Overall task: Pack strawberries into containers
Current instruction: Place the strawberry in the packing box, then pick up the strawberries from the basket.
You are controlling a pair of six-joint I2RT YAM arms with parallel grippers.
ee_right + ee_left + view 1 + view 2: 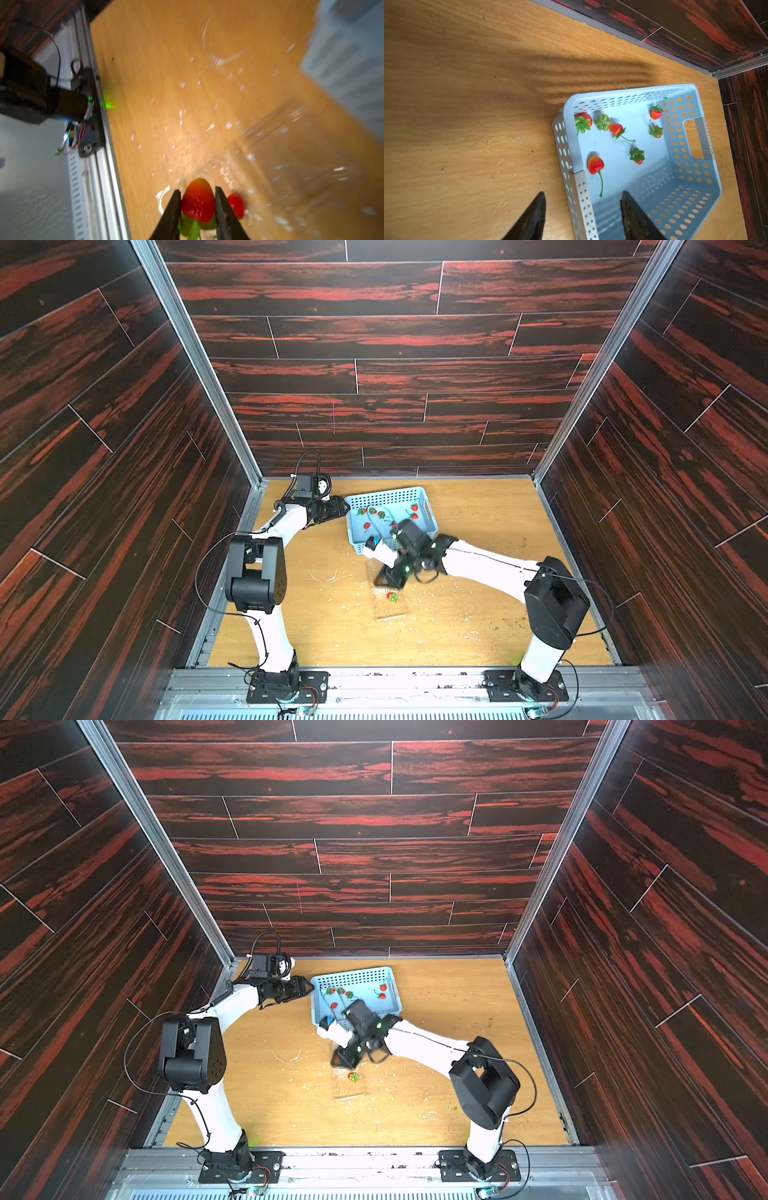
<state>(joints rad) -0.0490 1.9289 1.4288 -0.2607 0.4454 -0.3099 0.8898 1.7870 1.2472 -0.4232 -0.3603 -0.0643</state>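
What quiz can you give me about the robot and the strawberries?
1. True or false: the right end effector is empty.
2. How many strawberries show in the light blue basket in the left wrist view?
3. The left end effector is: A) open and empty, B) holding a strawberry, C) holding the clamshell box.
Key: 1 false, it grips a strawberry; 2 seven; 3 A.

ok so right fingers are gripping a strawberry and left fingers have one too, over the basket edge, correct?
Not quite. The left fingers are open and empty over the blue basket edge, as the left wrist view shows. The right fingers do grip a strawberry, per the right wrist view.
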